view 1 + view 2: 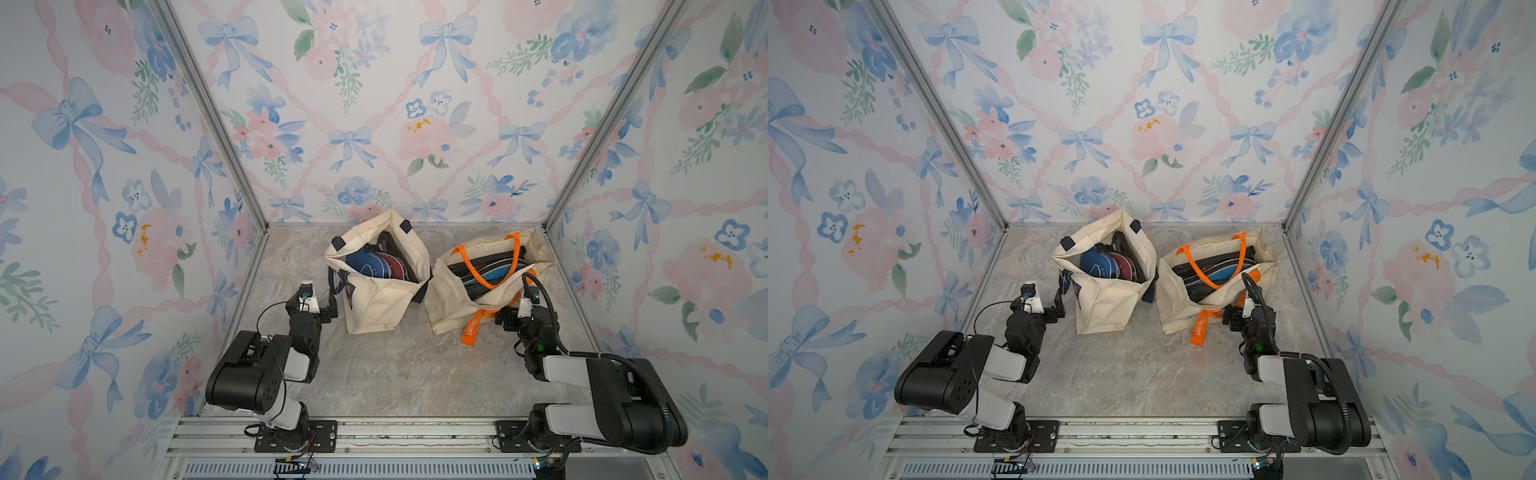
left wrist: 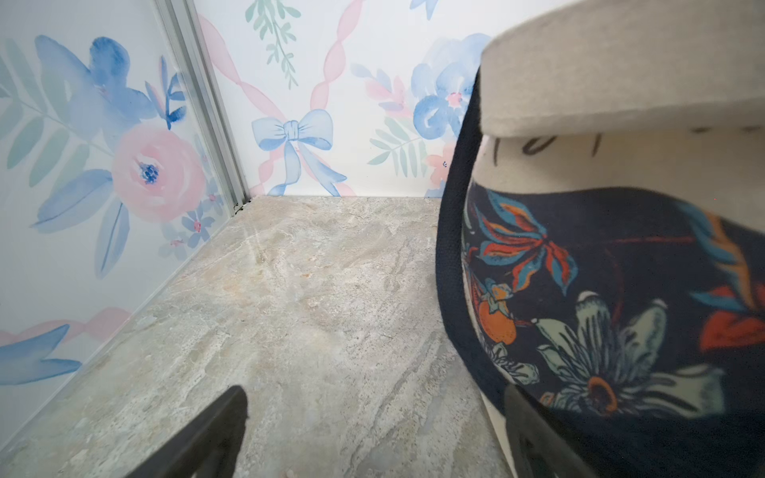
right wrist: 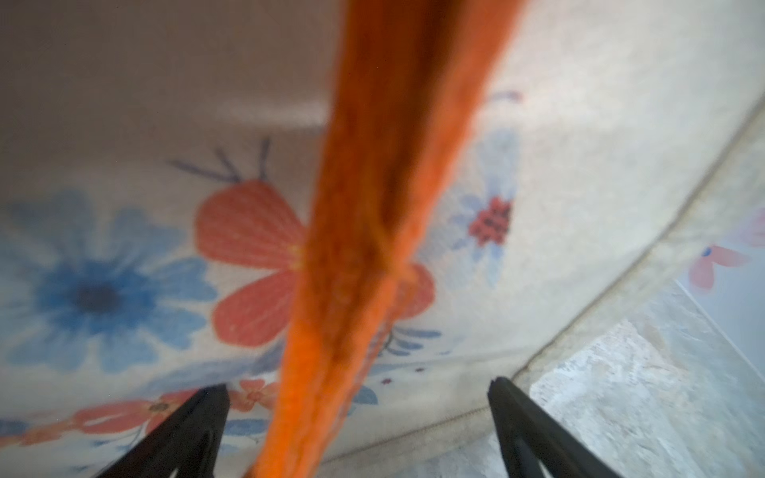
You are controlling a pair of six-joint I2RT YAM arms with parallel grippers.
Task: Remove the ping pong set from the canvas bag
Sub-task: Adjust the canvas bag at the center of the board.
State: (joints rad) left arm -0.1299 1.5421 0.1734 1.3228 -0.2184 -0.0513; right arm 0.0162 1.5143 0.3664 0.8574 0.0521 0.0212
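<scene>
Two cream canvas bags stand open at the back of the table. The navy-handled bag [image 1: 374,307] holds a blue case [image 1: 360,259], a maroon case [image 1: 392,266] and a dark pouch [image 1: 390,243]. The orange-handled bag [image 1: 446,301] holds black cases [image 1: 478,262] and a teal one [image 1: 496,277]. My left gripper [image 1: 332,309] [image 2: 374,409] is open beside the navy-handled bag's printed side [image 2: 600,289], one finger [image 2: 523,418] close against it. My right gripper [image 1: 505,319] [image 3: 358,399] is open at the other bag's front, with the hanging orange strap [image 3: 385,248] between its jaws.
The marble tabletop [image 1: 395,374] is enclosed by floral walls on three sides, with metal corner posts [image 1: 216,116]. A loose orange strap end [image 1: 471,330] lies on the table in front of the right-hand bag. The arm bases sit on a rail [image 1: 415,436] at the front edge.
</scene>
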